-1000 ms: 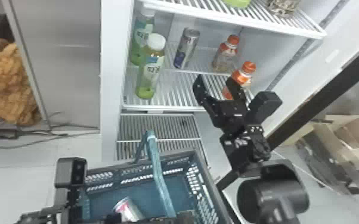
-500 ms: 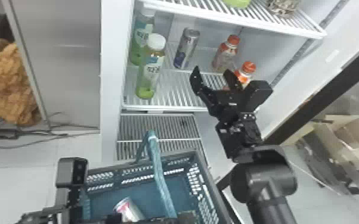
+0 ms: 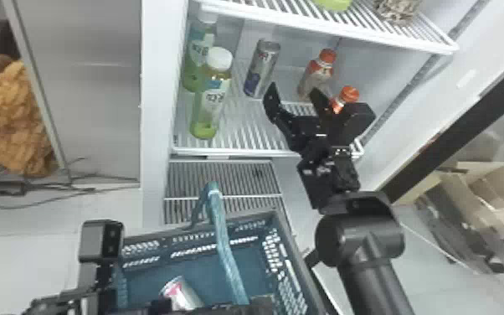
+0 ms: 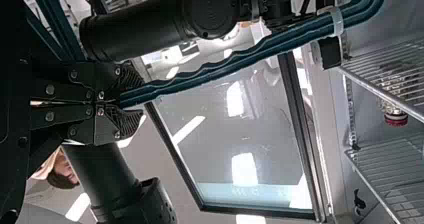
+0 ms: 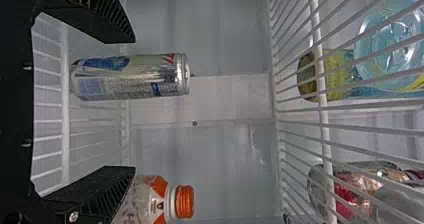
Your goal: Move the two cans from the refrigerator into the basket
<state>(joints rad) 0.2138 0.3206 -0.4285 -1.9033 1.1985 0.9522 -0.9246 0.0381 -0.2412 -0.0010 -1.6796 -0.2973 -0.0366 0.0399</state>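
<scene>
One slim silver can, a smooth metal cylinder with blue printing, stood upright on the white wire shelf in the upper middle of the head view. Another can, silver and pink, leaned inside the basket at the lower middle, among hard blue-green walls pierced with small slots.

The right pincer was spread near the standing can; in the right wrist view the can showed between its ridged black fingers, apart from both. The left pincer, at the lower left, was pressed around the basket's blue-green handle, a slender moulded bar whose wavy edge showed in the left wrist view.

Left of the silver can stood two clear green bottles with rounded shoulders; right of it, two orange-capped bottles. Crumpled orange-brown cloth bunched at the left edge, and open, flat-sided cardboard boxes sat at the right.
</scene>
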